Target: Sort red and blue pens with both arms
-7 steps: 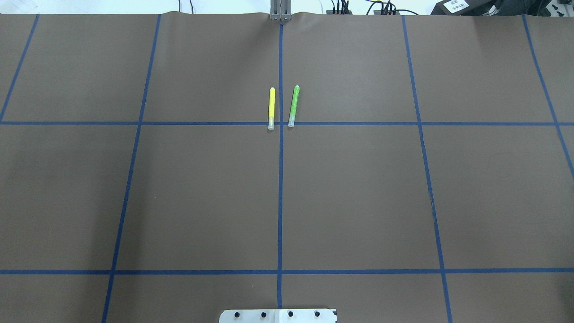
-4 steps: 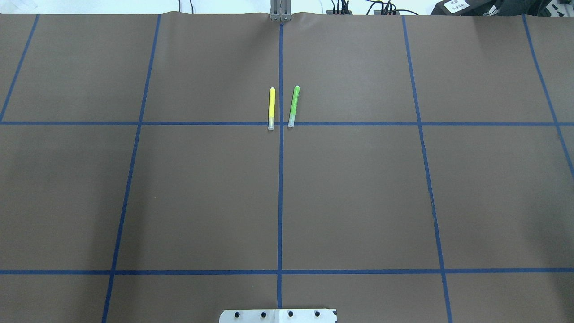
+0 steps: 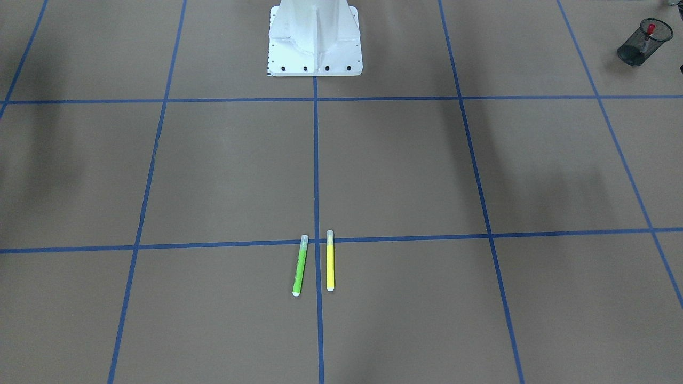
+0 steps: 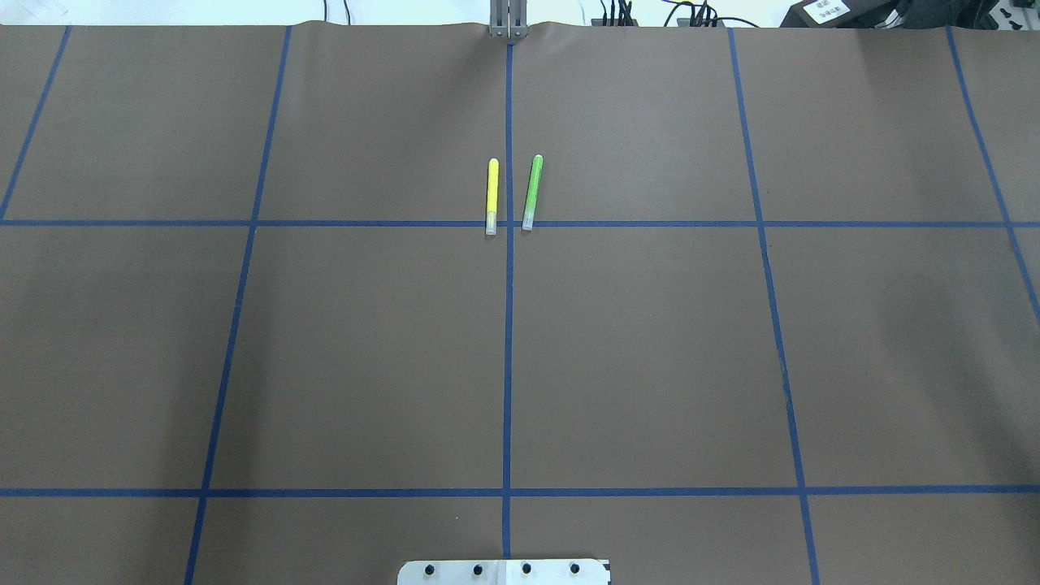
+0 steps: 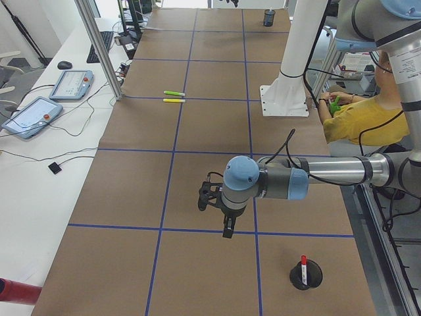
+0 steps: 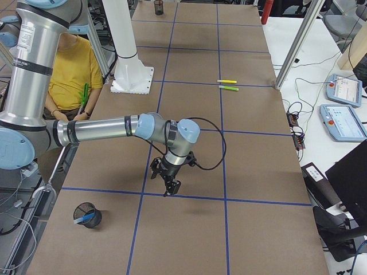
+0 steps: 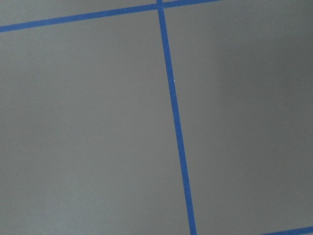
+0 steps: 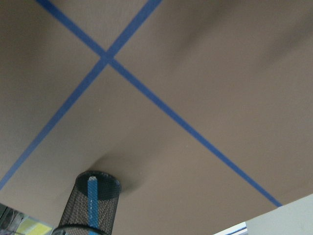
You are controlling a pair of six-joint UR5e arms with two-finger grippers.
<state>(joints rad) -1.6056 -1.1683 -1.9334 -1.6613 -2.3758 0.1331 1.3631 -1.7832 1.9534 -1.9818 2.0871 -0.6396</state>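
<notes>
The red pen (image 5: 303, 265) stands in a black mesh cup (image 5: 306, 276) at the near corner of the exterior left view; it also shows as the red pen (image 3: 650, 28) at the top right of the front-facing view. The blue pen (image 8: 93, 200) stands in another mesh cup (image 8: 90, 205), seen as the blue pen (image 6: 86, 217) in the exterior right view. My left gripper (image 5: 227, 230) hangs over bare mat, up-table from the red pen's cup. My right gripper (image 6: 168, 191) hangs over a tape line, beyond the blue pen's cup. Both grippers are open.
A yellow marker (image 4: 491, 197) and a green marker (image 4: 531, 192) lie side by side by the centre tape line. The white robot base (image 3: 315, 37) stands at the table's edge. A person in a yellow shirt (image 5: 355, 118) sits behind the base. Tablets (image 5: 71, 83) lie past the far edge.
</notes>
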